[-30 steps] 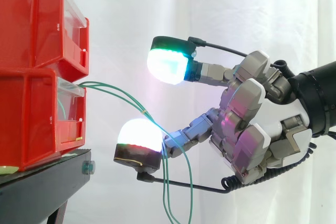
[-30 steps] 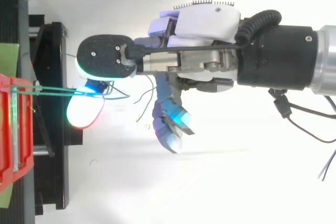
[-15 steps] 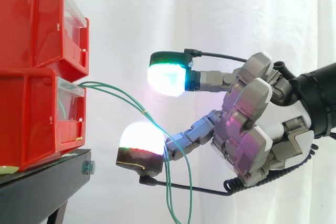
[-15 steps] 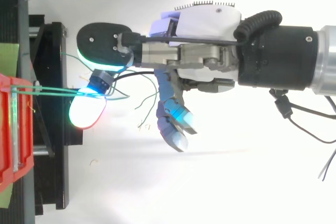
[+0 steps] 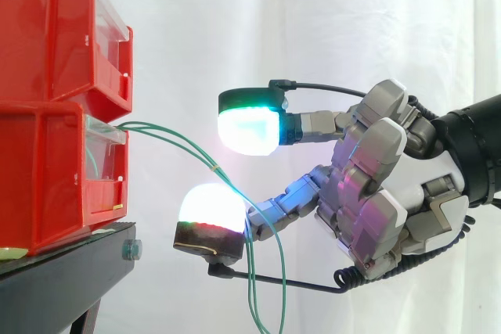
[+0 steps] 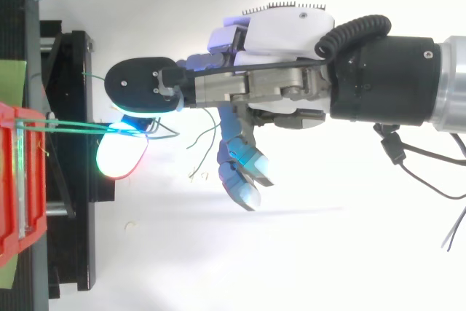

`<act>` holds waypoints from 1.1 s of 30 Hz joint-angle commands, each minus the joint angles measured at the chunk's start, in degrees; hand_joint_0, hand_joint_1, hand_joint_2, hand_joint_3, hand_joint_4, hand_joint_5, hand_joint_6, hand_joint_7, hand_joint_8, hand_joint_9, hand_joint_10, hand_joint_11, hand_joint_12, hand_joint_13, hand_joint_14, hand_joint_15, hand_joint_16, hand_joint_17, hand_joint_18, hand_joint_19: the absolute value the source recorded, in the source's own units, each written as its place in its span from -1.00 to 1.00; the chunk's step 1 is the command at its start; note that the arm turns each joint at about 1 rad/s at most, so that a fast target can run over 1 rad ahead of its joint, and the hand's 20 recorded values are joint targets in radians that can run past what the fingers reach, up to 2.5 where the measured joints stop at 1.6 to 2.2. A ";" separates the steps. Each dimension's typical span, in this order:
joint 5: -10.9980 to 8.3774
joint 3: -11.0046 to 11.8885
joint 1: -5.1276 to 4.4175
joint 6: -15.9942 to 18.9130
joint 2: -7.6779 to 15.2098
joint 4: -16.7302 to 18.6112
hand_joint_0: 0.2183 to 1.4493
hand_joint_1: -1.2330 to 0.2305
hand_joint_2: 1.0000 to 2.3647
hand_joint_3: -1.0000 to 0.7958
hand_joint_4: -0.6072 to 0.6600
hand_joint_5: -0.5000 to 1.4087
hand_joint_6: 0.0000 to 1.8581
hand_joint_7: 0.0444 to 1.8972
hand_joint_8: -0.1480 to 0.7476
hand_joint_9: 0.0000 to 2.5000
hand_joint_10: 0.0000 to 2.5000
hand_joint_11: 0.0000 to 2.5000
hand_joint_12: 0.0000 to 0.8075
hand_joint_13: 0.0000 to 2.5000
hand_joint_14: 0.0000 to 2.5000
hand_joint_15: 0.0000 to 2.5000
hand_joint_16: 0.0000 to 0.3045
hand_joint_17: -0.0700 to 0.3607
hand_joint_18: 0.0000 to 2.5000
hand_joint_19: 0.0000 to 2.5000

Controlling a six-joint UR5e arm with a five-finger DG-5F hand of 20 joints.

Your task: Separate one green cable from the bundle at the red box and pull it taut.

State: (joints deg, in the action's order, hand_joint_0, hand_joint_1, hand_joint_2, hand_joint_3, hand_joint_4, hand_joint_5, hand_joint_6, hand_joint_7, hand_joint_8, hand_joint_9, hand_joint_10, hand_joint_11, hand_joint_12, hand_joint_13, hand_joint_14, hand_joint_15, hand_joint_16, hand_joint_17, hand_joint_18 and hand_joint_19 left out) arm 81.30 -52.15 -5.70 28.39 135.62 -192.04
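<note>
Logging, at the left edge of the side view, stacked red bins [image 5: 47, 37] sitting on a black stand [image 5: 63, 271]. Noting the green cable bundle [image 5: 176, 142] leaving the clear front of the lower bin [image 5: 47, 177], arcing down and right to a small yellow tie [image 5: 213, 168], then hanging slack toward the bottom edge near centre. In the top view, tracing the same strands as thin, near-parallel lines [image 6: 73, 126] running rightward from the red bin at the left edge, with loose ends [image 6: 200, 140] curling near centre.

Handling, as a judgement: rating the cable as very light, thin and limp. Expecting its smooth jacket to slip through a loose pinch. Treating it as not fragile, though liable to drag at the bin end if yanked. Suggesting a hold on one strand just below the tie, where the strands are fanning apart, pad against pad rather than over a hooked finger.

Centre to right: recording the hand [image 5: 391, 193] reaching in from the right edge with its pinch gap fairly wide. Noting the upper pad [image 5: 249, 127] glowing white and cyan and the lower pad [image 5: 210, 207] glowing white, well apart, clamping nothing. Noting the bundle passing through that gap and crossing the lower finger just behind its pad; not being able to tell contact from overlap. Listing the other fingers as curling loosely toward the palm, holding nothing.
</note>
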 commanded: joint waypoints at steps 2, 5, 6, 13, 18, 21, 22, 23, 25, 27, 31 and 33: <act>0.00 0.03 -0.02 0.00 0.00 0.00 -0.36 0.05 -0.98 -0.17 0.45 -0.38 -0.46 -0.08 -0.08 0.66 -0.99 -0.60 0.12 0.40 -0.99 -0.51 -0.49 0.14 0.56 -0.68; 0.00 0.03 -0.02 0.00 0.00 0.00 -0.34 -0.01 -0.98 -0.16 0.47 -0.38 -0.46 -0.08 -0.09 0.66 -0.98 -0.59 0.10 0.40 -0.98 -0.50 -0.50 0.12 0.54 -0.68; 0.00 0.03 -0.02 0.00 0.00 0.00 -0.34 -0.03 -0.98 -0.15 0.48 -0.38 -0.46 -0.08 -0.09 0.66 -0.99 -0.59 0.09 0.40 -0.98 -0.50 -0.51 0.11 0.54 -0.67; 0.00 -0.06 -0.02 0.00 0.00 0.00 -0.30 -0.10 -0.98 -0.24 0.45 -0.38 -0.46 -0.06 -0.11 0.65 -0.98 -0.57 0.06 0.38 -0.98 -0.49 -0.53 0.06 0.50 -0.65; 0.00 0.03 0.07 0.00 0.00 0.00 -0.36 -0.07 -1.00 -0.41 0.40 -0.38 -0.46 -0.04 -0.11 0.64 -0.98 -0.58 0.05 0.38 -0.98 -0.48 -0.54 0.06 0.49 -0.64; 0.00 0.03 -0.02 0.00 0.00 0.00 -0.44 0.02 -1.00 -0.44 0.40 -0.38 -0.46 -0.03 -0.12 0.65 -0.98 -0.59 0.07 0.38 -0.98 -0.49 -0.53 0.08 0.50 -0.64; -0.18 0.03 -0.02 0.00 0.00 0.00 -0.47 0.07 -1.00 -0.44 0.42 -0.38 -0.46 -0.04 -0.11 0.63 -0.98 -0.61 0.08 0.38 -0.98 -0.50 -0.51 0.10 0.52 -0.66; 0.00 -0.06 -0.02 0.00 0.00 0.00 -0.48 0.09 -1.00 -0.44 0.42 -0.38 -0.46 -0.04 -0.11 0.63 -0.99 -0.61 0.08 0.38 -0.98 -0.50 -0.51 0.10 0.52 -0.65; -0.18 0.03 -0.02 0.00 0.00 0.00 -0.52 0.19 -1.00 -0.44 0.44 -0.39 -0.46 -0.05 -0.10 0.62 -0.99 -0.62 0.10 0.38 -0.98 -0.51 -0.49 0.13 0.54 -0.66; -0.18 -0.06 -0.02 0.00 0.00 0.00 -0.54 0.22 -1.00 -0.44 0.46 -0.39 -0.46 -0.05 -0.09 0.62 -0.99 -0.63 0.10 0.38 -0.99 -0.51 -0.48 0.15 0.55 -0.67; -0.18 -0.06 0.07 0.00 0.00 0.00 -0.62 0.29 -1.00 -0.44 0.43 -0.38 -0.46 -0.02 -0.07 0.67 -0.99 -0.65 0.14 0.42 -0.99 -0.52 -0.46 0.19 0.60 -0.71; -0.18 -0.06 0.07 0.00 0.00 0.00 -0.61 0.34 -1.00 -0.44 0.34 -0.36 -0.46 0.04 -0.07 0.69 -0.99 -0.64 0.13 0.43 -0.99 -0.52 -0.46 0.18 0.60 -0.71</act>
State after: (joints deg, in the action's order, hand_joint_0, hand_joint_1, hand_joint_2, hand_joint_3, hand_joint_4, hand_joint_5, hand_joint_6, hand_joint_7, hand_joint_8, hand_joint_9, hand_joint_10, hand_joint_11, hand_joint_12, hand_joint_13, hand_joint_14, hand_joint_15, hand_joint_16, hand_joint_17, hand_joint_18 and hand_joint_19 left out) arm 81.13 -52.20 -5.67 28.39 135.62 -192.04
